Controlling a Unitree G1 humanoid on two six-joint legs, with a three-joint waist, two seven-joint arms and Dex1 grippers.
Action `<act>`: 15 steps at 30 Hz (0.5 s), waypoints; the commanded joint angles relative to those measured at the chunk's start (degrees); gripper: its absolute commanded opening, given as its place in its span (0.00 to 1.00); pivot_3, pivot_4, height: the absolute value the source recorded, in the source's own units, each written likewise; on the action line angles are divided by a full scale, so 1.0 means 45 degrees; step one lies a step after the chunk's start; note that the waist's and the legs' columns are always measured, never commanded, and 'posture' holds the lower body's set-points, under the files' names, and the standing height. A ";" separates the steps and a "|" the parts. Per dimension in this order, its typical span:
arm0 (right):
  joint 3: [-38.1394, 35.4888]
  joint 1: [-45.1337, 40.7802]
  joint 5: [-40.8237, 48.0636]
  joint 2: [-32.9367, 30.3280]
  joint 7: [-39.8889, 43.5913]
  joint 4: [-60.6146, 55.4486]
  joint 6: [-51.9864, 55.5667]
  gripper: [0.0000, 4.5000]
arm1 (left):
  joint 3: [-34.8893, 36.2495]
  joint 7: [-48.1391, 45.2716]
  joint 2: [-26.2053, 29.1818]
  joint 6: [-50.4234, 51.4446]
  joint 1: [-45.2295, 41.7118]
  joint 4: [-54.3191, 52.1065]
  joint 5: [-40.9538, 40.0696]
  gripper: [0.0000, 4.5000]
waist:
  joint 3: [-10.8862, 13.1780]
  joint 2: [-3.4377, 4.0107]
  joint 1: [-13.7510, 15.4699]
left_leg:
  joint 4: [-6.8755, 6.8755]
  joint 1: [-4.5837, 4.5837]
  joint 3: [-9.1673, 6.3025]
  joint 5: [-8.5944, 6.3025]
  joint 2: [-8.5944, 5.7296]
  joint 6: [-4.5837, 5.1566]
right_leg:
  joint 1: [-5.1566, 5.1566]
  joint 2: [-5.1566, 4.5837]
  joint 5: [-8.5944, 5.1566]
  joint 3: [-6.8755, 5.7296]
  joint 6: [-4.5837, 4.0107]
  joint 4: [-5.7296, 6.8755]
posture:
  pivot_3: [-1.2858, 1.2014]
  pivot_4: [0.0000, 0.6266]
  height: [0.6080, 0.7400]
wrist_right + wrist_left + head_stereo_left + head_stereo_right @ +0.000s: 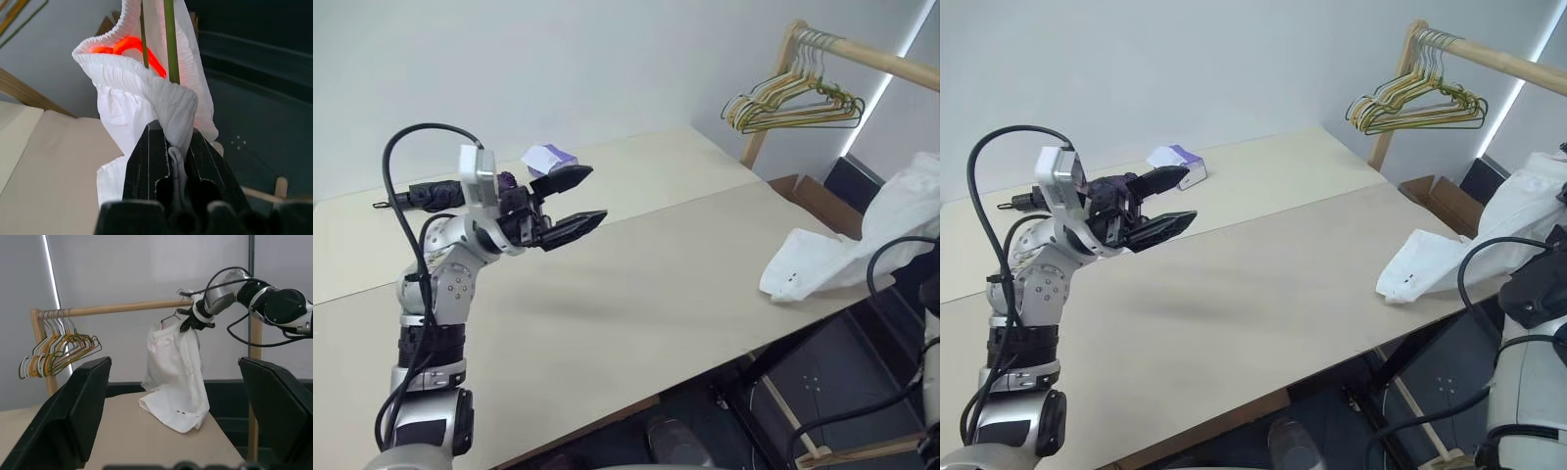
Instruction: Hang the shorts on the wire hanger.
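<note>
Head cam: my left gripper hovers over the bench, fingers spread, empty; the shorts trail onto its far right edge. Right wrist: right gripper fingers pinch the shorts' waistband, wire hanger running through it.

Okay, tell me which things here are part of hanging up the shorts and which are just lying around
Part of the job:
- shorts, waistband pinched in the right gripper
- wire hanger inside the waistband

Just lying about:
- bunch of coloured hangers on the wooden rack
- tissue box on the table
</note>
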 commanded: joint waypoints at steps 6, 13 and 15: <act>-0.0213 -0.0201 0.1088 -0.0671 -0.1642 0.2082 -0.1729 0.01 | 0.0327 0.0093 0.0074 0.0107 -0.0218 -0.0623 -0.0792 1.00 | 0.0021 -0.0007 0.0054 | -0.0031 0.0042 0.0006 0.0000 0.0002 0.0000 | 0.0066 -0.0002 0.0008 0.0003 0.0021 -0.0079 | 0.42 0.00 1.00; 0.0848 0.0293 0.1161 -0.0583 -0.1450 0.2329 -0.2580 0.21 | 0.0502 0.0198 0.0034 -0.0047 0.0009 -0.0893 -0.1090 1.00 | 0.0029 -0.0021 0.0085 | -0.0031 0.0043 0.0005 0.0000 0.0006 0.0000 | 0.0076 0.0002 0.0013 0.0002 0.0032 -0.0097 | 0.43 0.00 1.00; 0.1231 0.0388 0.1063 -0.0525 -0.1541 0.2264 -0.2852 0.37 | 0.0529 0.0277 0.0004 -0.0032 0.0072 -0.0955 -0.1095 1.00 | 0.0029 -0.0021 0.0087 | -0.0031 0.0043 0.0005 0.0000 0.0004 0.0000 | 0.0076 0.0001 0.0014 0.0005 0.0034 -0.0099 | 0.43 0.00 1.00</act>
